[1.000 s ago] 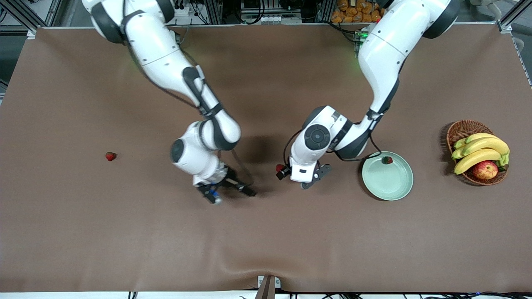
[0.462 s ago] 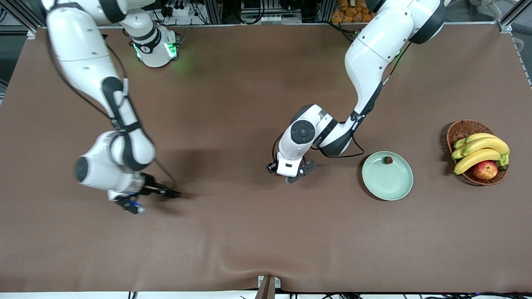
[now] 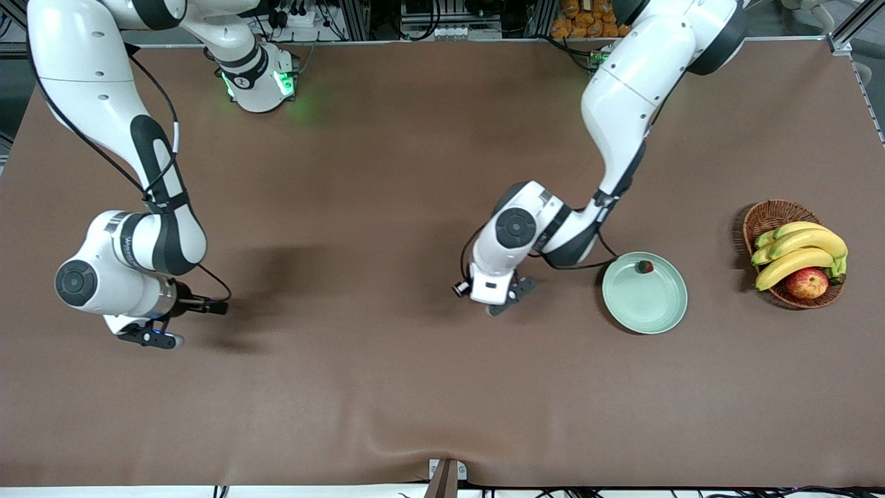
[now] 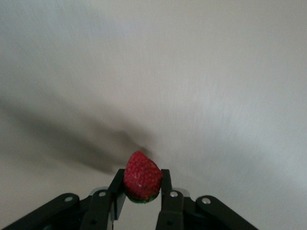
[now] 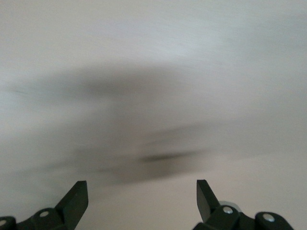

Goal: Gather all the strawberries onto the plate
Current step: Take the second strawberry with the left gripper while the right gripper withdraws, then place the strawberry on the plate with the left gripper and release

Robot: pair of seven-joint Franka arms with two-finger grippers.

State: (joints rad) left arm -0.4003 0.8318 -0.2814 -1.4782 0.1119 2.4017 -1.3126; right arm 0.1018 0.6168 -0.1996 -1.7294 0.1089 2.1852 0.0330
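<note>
My left gripper (image 3: 494, 303) hangs over the middle of the table. In the left wrist view it (image 4: 142, 181) is shut on a red strawberry (image 4: 142, 175) with its green cap toward the palm. That berry is hidden in the front view. The pale green plate (image 3: 650, 308) lies toward the left arm's end of the table, with one strawberry (image 3: 644, 266) in it near the rim. My right gripper (image 3: 185, 324) is open and empty over bare cloth near the right arm's end. Its fingers (image 5: 76, 197) stand wide apart. A third strawberry does not show; the right arm covers that spot.
A wicker basket (image 3: 767, 216) with bananas (image 3: 802, 252) and a red-yellow apple (image 3: 807, 283) stands beside the plate, at the left arm's end of the table. Brown cloth covers the table, with a wrinkle near the front edge.
The right arm has swung from the table's middle to its own end. The left gripper has closed on the strawberry that lay beside it and shifted slightly away from the plate.
</note>
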